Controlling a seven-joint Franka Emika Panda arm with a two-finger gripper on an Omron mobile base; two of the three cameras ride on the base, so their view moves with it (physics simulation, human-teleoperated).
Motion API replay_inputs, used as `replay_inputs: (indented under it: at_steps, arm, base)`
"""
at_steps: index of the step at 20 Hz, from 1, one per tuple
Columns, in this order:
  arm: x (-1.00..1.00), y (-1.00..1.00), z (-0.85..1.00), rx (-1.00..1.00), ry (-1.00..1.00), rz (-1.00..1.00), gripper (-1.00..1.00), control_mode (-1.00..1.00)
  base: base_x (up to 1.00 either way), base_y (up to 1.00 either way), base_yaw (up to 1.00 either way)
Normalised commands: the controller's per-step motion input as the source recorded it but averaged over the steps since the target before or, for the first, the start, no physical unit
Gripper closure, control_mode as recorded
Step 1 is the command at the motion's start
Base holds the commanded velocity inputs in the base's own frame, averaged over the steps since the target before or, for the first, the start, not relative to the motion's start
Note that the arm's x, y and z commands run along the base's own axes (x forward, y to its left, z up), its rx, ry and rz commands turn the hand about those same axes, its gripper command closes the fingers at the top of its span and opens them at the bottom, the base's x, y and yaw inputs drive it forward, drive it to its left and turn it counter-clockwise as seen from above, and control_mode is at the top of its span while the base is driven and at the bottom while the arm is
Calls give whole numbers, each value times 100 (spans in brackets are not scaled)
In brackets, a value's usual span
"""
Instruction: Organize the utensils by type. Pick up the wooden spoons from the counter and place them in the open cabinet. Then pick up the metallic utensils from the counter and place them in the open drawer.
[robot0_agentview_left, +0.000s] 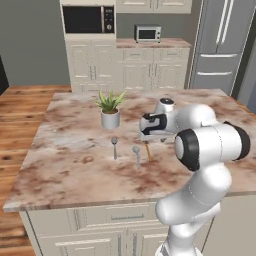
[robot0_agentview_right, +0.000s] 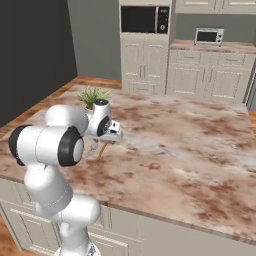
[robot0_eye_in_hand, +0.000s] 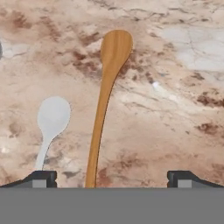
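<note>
**Claw spread wide over the orange-brown wooden spoon**

Bent double above the counter (robot0_agentview_left: 70, 165): big white elbow joint thrust toward the base cameras, forearm folded back toward the island, wrist turned down so the hand faces the stone. Claw (robot0_eye_in_hand: 112, 178) opened to its full spread, holding nothing; dark finger tips (robot0_eye_in_hand: 43, 178) standing far apart at the bottom of the hand view, marbled stone showing between them. Hovering above the utensils, not yet in contact with any as far as visible.

Wooden spoon (robot0_eye_in_hand: 103, 113), orange-brown, lying flat on the stone directly under the claw, handle passing between the two tips but nearer the left one, oval bowl pointing away from the claw toward the top of the hand view. Seen in the left base view as a short brown stick (robot0_agentview_left: 148, 151) poking out below the hand.

Metal spoon (robot0_eye_in_hand: 51, 120), pale grey, just beside the wooden one on its left, handle running down toward the left tip, not touching the wooden spoon. Second grey metal utensil (robot0_agentview_left: 114, 148) farther to the left, apart from the claw. Potted plant (robot0_agentview_left: 110, 111) beyond those, well clear of the hand.
</note>
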Motion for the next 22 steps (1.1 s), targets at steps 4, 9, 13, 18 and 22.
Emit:
replay_inputs:
  at_steps: [4,9,13,18,22]
  arm:
    - [31,3,-20,0,0,0,-100,-100]
    - [23,5,-21,0,2,-2,-100,-100]
    - [20,7,-20,0,5,-5,-100,-100]
    - [13,7,-19,0,1,-9,-100,-100]
    - [17,5,-12,0,5,-13,-100,-100]
  base:
    - [0,0,0]
    - [0,0,0]
    - [0,0,0]
    - [0,0,0]
    - [0,0,0]
